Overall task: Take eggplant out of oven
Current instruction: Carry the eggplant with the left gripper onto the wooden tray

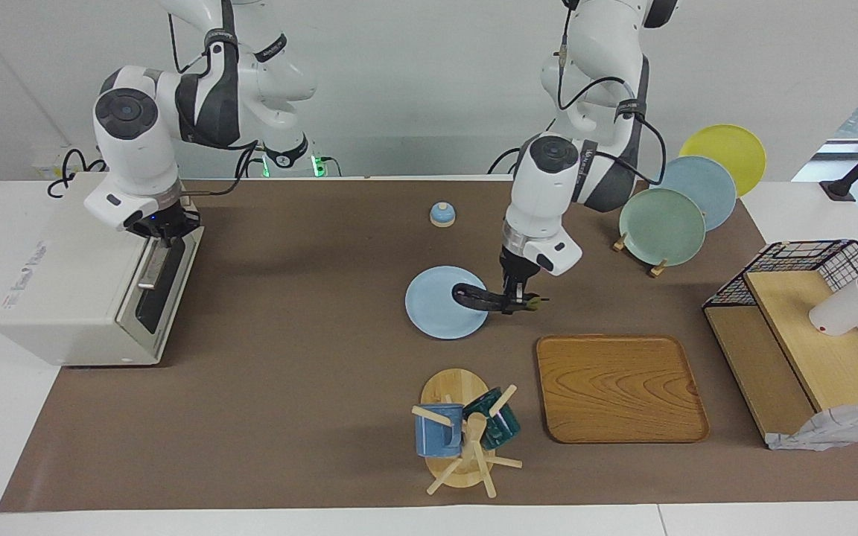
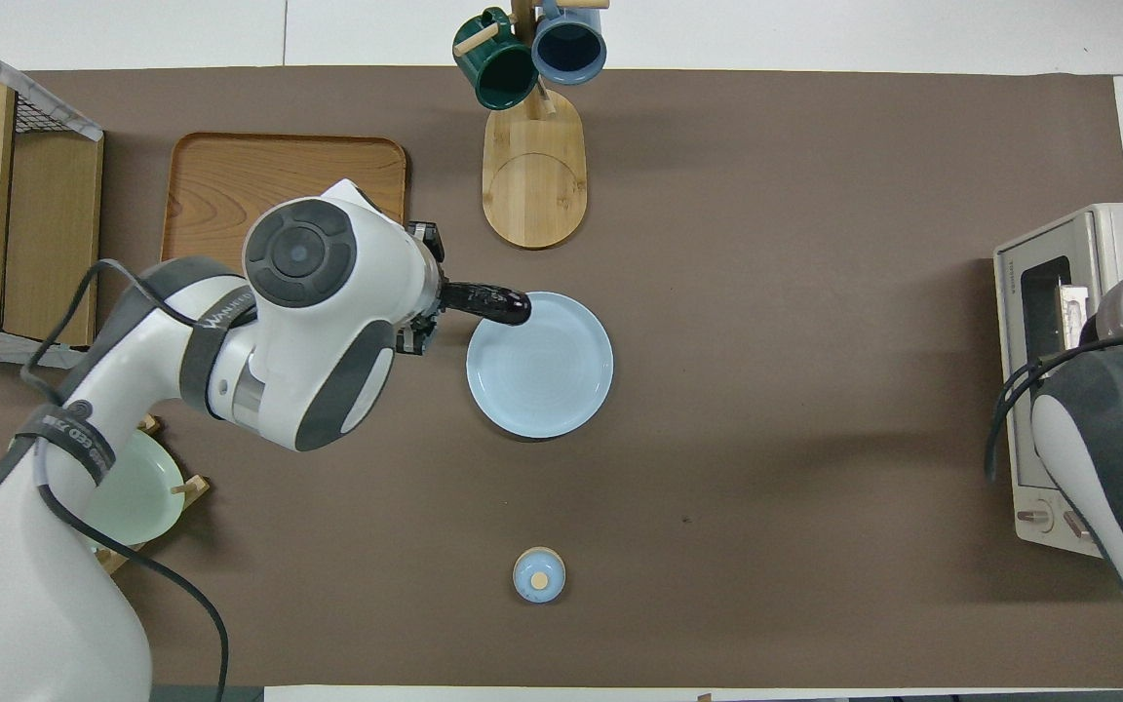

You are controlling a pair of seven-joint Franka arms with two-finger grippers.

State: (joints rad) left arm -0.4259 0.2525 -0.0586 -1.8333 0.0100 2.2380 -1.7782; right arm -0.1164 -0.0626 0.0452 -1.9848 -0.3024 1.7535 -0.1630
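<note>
In the facing view, the oven (image 1: 79, 275) sits at the left of the frame with its dark glass door up and closed. The right gripper (image 1: 163, 232) rests at the door's upper edge by the handle, its fingers clenched together with nothing between them. Near the frame's centre the left gripper (image 1: 516, 296) is clamped on the eggplant (image 1: 490, 299), holding it roughly level near its greenish stem end; the dark tip overlaps the rim of the light blue plate (image 1: 436, 305), just above the wooden tray (image 1: 619, 387). In the overhead view, the left gripper (image 2: 422, 304) shows left of centre, mostly covered by the wrist, with the eggplant (image 2: 486, 301) sticking out toward the plate (image 2: 542, 375), its tip over the plate's upper left rim. The oven (image 2: 1059, 380) stands at the right edge, partly hidden by the right arm, whose gripper cannot be seen here.
</note>
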